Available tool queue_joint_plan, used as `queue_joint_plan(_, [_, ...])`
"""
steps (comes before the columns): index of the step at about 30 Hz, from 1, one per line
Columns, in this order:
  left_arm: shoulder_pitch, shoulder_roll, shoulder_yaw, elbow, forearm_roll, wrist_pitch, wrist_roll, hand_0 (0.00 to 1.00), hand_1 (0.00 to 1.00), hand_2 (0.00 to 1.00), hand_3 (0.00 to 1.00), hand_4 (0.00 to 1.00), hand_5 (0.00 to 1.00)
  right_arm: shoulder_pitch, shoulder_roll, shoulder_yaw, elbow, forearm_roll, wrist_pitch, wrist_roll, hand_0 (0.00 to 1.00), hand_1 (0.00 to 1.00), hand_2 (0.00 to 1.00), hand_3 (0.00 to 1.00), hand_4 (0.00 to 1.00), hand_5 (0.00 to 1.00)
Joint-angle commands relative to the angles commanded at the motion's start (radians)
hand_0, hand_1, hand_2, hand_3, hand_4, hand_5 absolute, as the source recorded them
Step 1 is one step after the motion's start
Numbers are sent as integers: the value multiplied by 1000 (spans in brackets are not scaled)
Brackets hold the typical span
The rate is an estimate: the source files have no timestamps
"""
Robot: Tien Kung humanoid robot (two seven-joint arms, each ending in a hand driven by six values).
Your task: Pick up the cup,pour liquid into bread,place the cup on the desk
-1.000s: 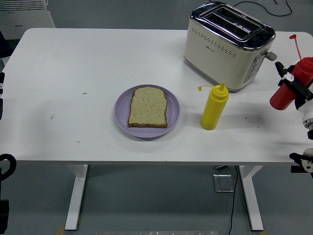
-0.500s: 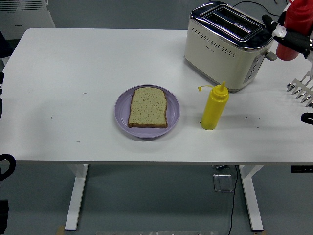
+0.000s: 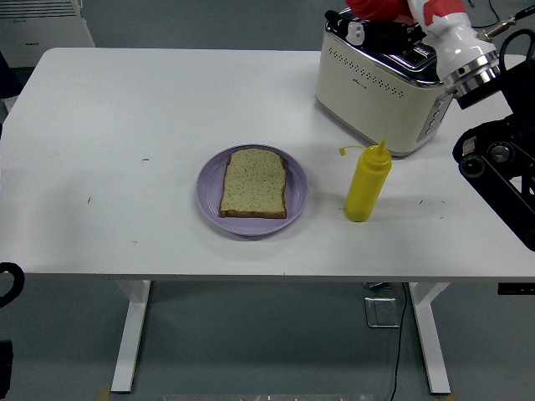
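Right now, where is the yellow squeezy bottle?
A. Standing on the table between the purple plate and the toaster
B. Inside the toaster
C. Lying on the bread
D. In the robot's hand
A. The yellow bottle stands upright on the white table, to the right of the purple plate and in front of the toaster, touching neither.

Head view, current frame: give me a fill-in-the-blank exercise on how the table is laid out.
1. The slice of bread lies on a ____ plate.
2. The squeeze bottle standing on the table in front of the toaster is ____ in colour.
3. The right hand holds a red bottle above the ____.
4. The cap of the squeeze bottle on the table is ____.

Missing words: purple; yellow; toaster; open
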Motion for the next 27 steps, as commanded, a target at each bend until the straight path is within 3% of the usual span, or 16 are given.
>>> queue_joint_plan(6, [3,-2,-2,1,0,0,0,796,776,779,701,564,998,90,37,-83,-90,-200,14,-76,2,2,132,159,747,301])
queue_joint_plan(11, [4,-3,-7,1,-2,1,-1,796,776,779,701,565,998,138,24,-134,-152,-415,33,-133,2,2,133,161,740,316])
queue_joint_plan(18, [5,-4,-12,2,-9,-1,-1,796,776,778,701,565,998,177,-4,-294,-180,-421,51,-169,2,2,135,163,743,317])
queue_joint_plan(27, [5,-3,-13,2,-9,-2,-1,796,775,778,701,564,998,224,-17,-264,-197,-421,39,-168,2,5,136,164,727,311])
